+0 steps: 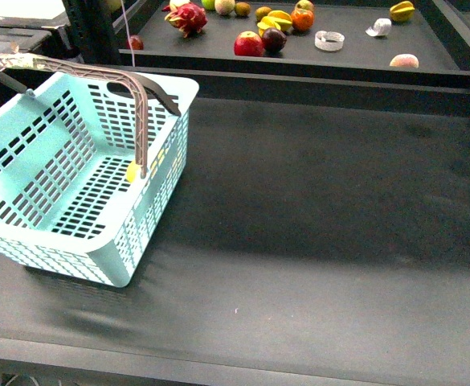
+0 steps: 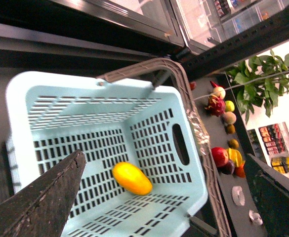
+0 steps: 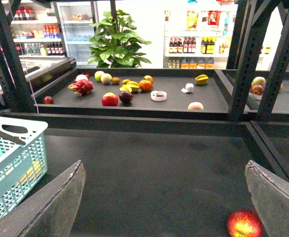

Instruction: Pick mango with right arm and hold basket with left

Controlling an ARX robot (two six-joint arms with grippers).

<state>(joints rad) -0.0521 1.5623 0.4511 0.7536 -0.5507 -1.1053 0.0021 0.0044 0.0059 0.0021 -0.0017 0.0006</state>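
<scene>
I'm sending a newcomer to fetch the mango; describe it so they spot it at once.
Start at the large light turquoise slotted plastic basket with grey-brown handles. On its floor lies the smooth oval yellow-orange mango. It is the only fruit inside; most other fruits sit on the dark shelf beyond.

basket (image 1: 98,233) light turquoise, walls and floor in rows of dark slots; swing handles (image 1: 142,104) grey-brown. mango (image 2: 132,178) plain yellow-orange, unmarked. bench (image 1: 323,241) matte black. apple (image 3: 244,223) red with yellow blotches. dragon fruit (image 1: 187,18) magenta-pink. left pincer fingers (image 2: 45,197) dull black, scuffed grey. plant (image 3: 115,44) green
</scene>
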